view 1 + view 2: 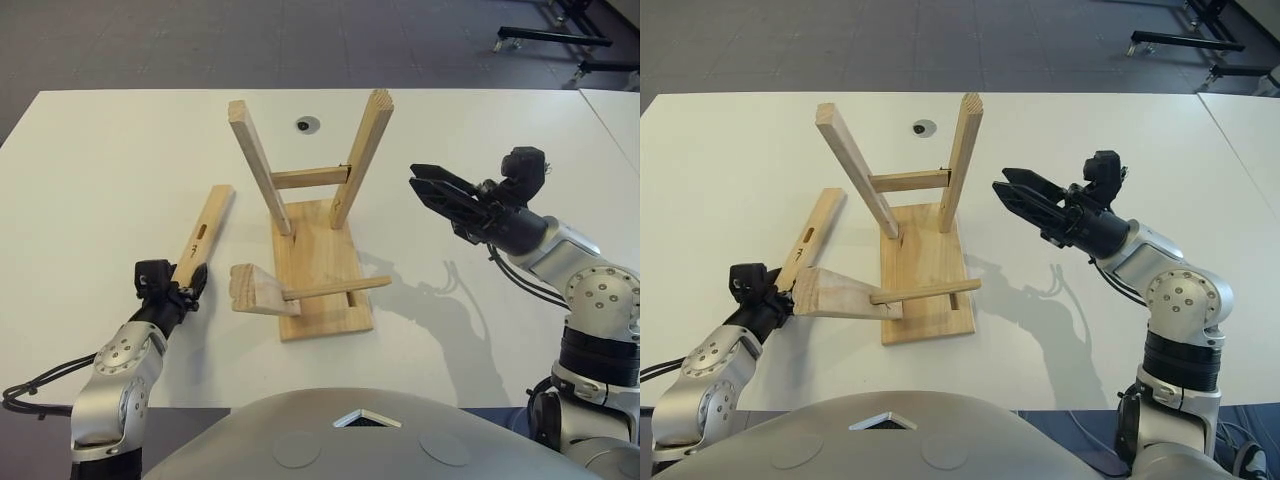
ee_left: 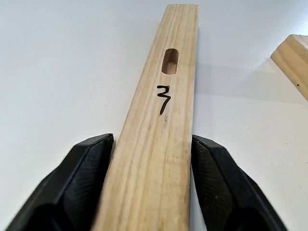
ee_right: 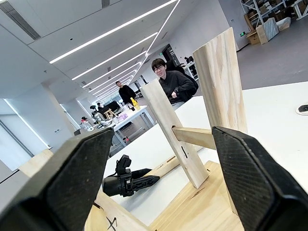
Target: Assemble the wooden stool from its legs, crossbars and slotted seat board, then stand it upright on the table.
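White table (image 1: 100,180) fills the head views. On it the seat board (image 1: 315,270) lies flat, with two upright legs (image 1: 258,165) rising from its far end, joined by a crossbar (image 1: 310,178). A third leg (image 1: 262,290), with a second crossbar (image 1: 335,288) in it, stands up from the board's near left corner. The loose leg (image 1: 205,230) lies on the table left of the board, and the left gripper (image 1: 190,285) is at its near end. The right gripper (image 1: 420,180) hangs raised, right of the upright legs.

Left wrist view: both pads (image 2: 82,178) close against the loose leg's sides, gripping it.

Right wrist view: the right gripper's fingers (image 3: 255,178) are spread wide, holding nothing, with the upright legs beyond.
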Tool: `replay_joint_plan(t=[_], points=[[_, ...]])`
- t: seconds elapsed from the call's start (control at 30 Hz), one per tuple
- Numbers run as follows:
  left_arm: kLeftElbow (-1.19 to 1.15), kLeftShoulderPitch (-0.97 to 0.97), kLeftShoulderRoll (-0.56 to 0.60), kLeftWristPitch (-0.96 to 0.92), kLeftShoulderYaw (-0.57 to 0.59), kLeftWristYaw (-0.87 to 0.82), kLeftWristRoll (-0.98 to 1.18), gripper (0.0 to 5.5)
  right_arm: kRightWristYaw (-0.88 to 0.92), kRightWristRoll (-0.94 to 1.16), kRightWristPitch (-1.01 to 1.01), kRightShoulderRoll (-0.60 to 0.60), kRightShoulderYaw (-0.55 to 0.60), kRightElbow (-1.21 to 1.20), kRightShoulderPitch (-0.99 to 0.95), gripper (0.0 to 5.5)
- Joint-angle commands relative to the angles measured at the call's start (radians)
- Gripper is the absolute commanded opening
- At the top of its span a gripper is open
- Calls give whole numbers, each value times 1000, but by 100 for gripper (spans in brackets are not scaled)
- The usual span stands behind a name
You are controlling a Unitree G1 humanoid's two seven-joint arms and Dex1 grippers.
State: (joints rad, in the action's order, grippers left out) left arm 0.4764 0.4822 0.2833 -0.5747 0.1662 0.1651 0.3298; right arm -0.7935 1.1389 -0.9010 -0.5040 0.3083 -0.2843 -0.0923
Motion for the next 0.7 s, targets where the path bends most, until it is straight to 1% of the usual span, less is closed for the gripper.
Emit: replay_joint_plan(t=[0.03,0.13,0.27,0.37,0.43,0.5,0.6,0.7], points=[[-64,-14,13,-4,-12,34,-13,212,9,-15,28,8,-12,-8,-1,375],[-93,-48,36,8,-3,60,-18,206,16,-17,51,24,-11,-24,29,375],[-133,-118,44,45,37,82,-7,206,30,-24,93,55,-19,-32,40,375],[-144,-184,39,109,96,91,17,206,31,-26,126,70,-16,-26,33,375],[-159,-243,52,145,142,101,40,206,32,-15,141,77,-7,-15,15,375],[-164,-324,89,162,191,122,67,206,49,-4,158,90,2,-1,-22,375],[-116,-463,150,134,255,157,163,206,73,33,176,121,11,4,-82,375],[-33,-592,194,60,282,206,348,206,106,76,195,164,-1,-16,-153,375]])
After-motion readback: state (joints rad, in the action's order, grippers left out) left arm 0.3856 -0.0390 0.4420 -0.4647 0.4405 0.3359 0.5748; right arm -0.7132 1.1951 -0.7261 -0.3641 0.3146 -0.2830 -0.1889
